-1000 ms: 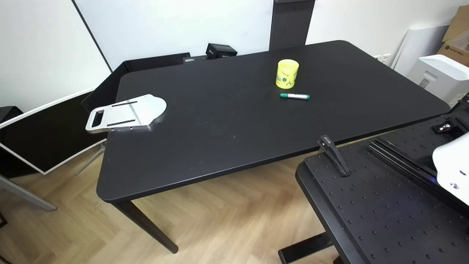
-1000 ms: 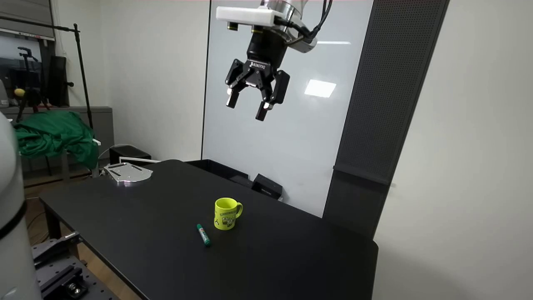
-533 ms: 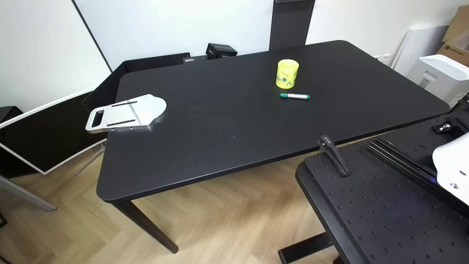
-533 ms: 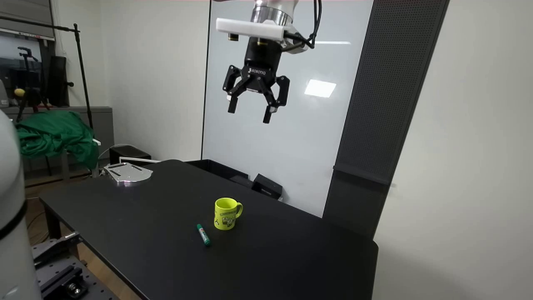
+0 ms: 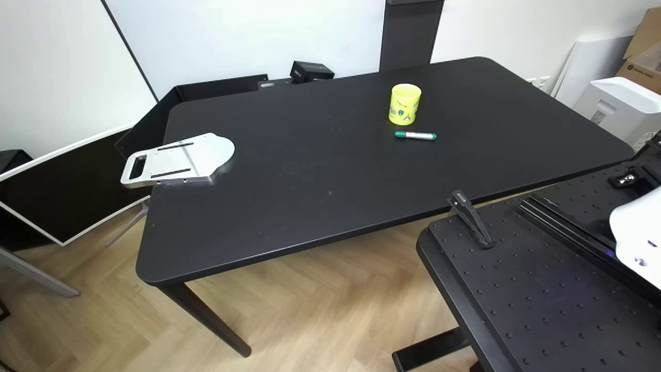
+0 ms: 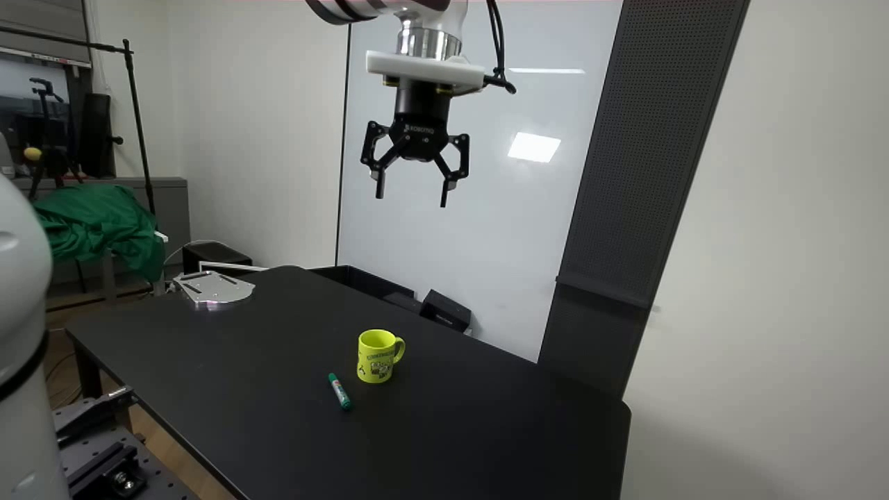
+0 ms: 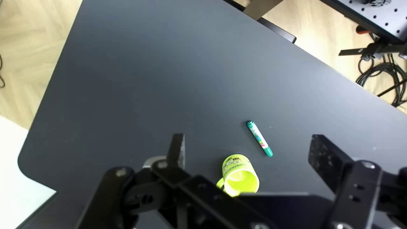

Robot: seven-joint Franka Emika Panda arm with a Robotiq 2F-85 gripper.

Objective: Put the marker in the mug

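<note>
The green marker with a white label lies flat on the black table in both exterior views (image 5: 415,136) (image 6: 339,392) and in the wrist view (image 7: 260,138). The yellow mug stands upright beside it, apart from it, in both exterior views (image 5: 404,105) (image 6: 376,357). In the wrist view the mug (image 7: 237,171) shows its open top, and its inside looks empty; the gripper's body hides a bit of its rim. My gripper (image 6: 411,201) is open, empty and pointing down, high above the table. In the wrist view the gripper (image 7: 248,140) has its fingers wide apart.
A flat silver-white plate (image 5: 181,159) lies at the far end of the black table (image 5: 310,170). A perforated black bench (image 5: 547,289) with a clamp (image 5: 472,219) stands by the table's edge. A whiteboard (image 6: 479,229) and a dark panel (image 6: 646,153) stand behind.
My gripper has swung from tilted to nearly straight down, and the wrist has come lower and a little to the left in an exterior view. The marker and mug have not moved.
</note>
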